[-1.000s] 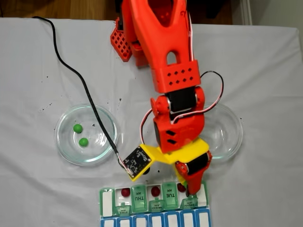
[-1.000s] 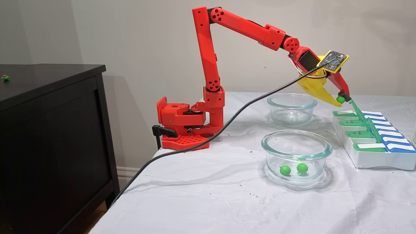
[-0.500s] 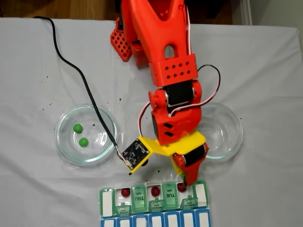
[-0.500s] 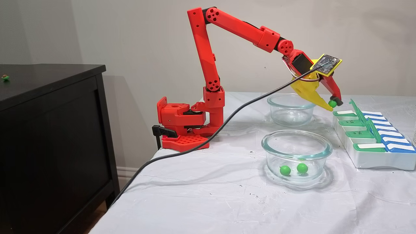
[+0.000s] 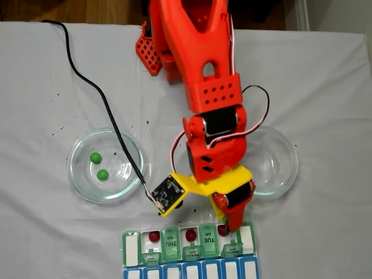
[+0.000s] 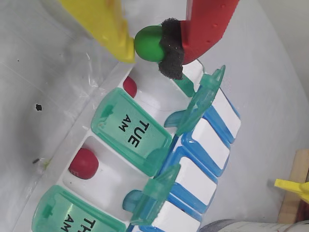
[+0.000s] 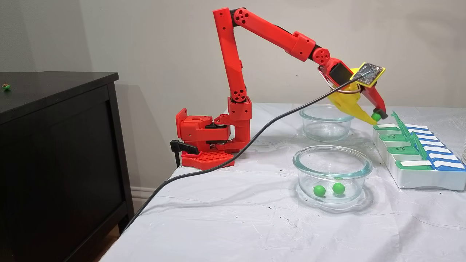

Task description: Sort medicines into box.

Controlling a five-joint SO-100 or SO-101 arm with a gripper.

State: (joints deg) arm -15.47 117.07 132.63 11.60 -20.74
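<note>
Tool (image 7: pixel 376 116) has eased back out toward the box (image 7: pixel 418 171) from half a second ago, after pulling back off it from the second-ago spot; ball height about the same, just above the box's far end.

Near to far, side fixed view:
- Near glass dish (image 7: pixel 332 174): two green balls (image 7: pixel 319 190) on its floor, not yet moved.
- Box on the worktop (image 7: pixel 236 218) at right, several green lids standing open.
- Far glass dish (image 7: pixel 326 122) looks empty.
- Tool slightly nearer than that, pinching a third green ball (image 6: pixel 149 43) between the yellow finger (image 6: pixel 104 24) and the foam pad on the red finger (image 6: pixel 207 26).

Wrist view: held ball hangs over the MON compartment by the TUE lid (image 6: pixel 131 129). A red ball (image 6: pixel 129 86) already lies in that compartment; another red ball (image 6: pixel 83 163) sits between TUE and THU lids. Top-down fixed view shows a third red one (image 5: pixel 153 236) further along the row.

Progress, my read: reds all placed, three of six done. Green in transit, not released. Two greens left. Which compartment this one is meant for I can't tell; it currently sits over one that already has a red.
</note>
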